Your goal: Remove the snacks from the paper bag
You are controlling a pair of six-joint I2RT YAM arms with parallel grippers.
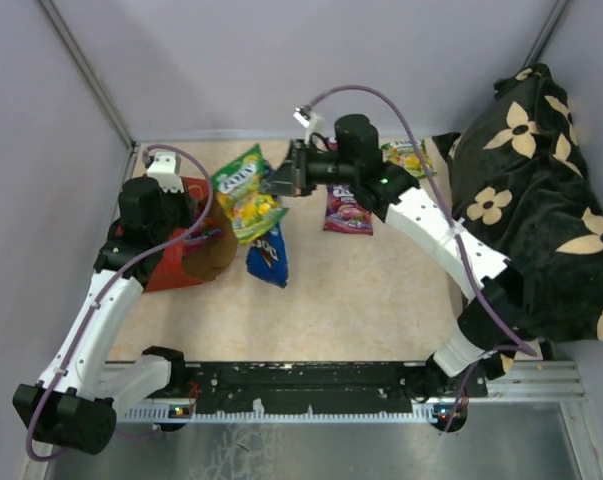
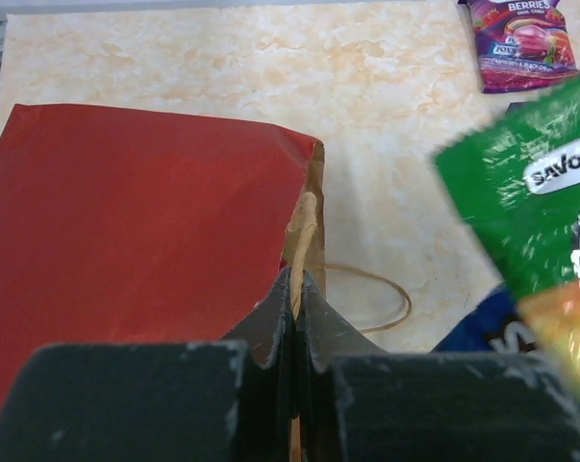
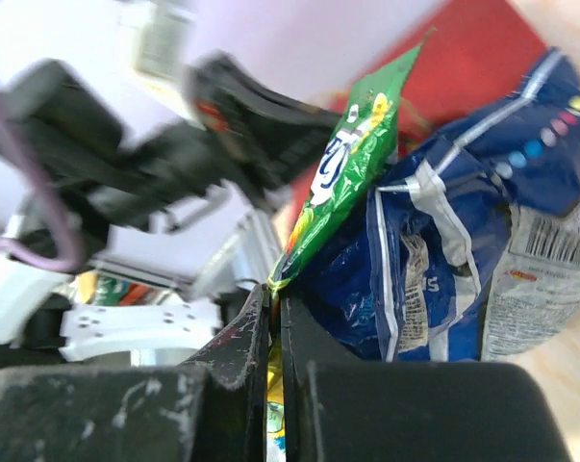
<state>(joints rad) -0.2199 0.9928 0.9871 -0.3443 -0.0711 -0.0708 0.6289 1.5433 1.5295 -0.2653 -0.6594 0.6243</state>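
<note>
Room: a pale marbled surface (image 1: 381, 290) boxed in by plain grey walls, with a black flowered cloth (image 1: 526, 200) heaped along the right side.
Paper bag: the red paper bag (image 2: 145, 221) lies on its side at the left, its brown mouth facing the middle and one thin handle (image 2: 390, 289) looping out flat.
Left claw: the left claw (image 2: 294, 284) is closed tight on the brown rim of the bag's mouth.
Left arm: it rises from the near-left corner and bends over the bag, with the wrist tipped down onto the mouth.
Right claw: the right claw (image 3: 273, 294) is pinched shut on the side edge of the green packet (image 3: 352, 164), together with the blue chip bag.
Right arm: it stretches from the near right across the surface, with the wrist level and pointing left towards the bag.
Green packet: it dangles from that edge just outside the bag's mouth, in front of the blue chip bag (image 1: 268, 255).
Other snacks: the blue chip bag hangs from the right claw just beside the mouth. A purple packet (image 1: 348, 212) lies further right, and another packet (image 1: 406, 155) peeks out behind the right arm.
Inside the bag: I can't see whether anything is left in there.
Risk, grip: an edge pinch on glossy film could slip, or the packet could swing as the arm moves.
Risk, drop spot: letting go here would probably stack it on the chip bag, crowding the mouth.
Risk, bag: if the left claw lets go, the mouth may sag shut.
</note>
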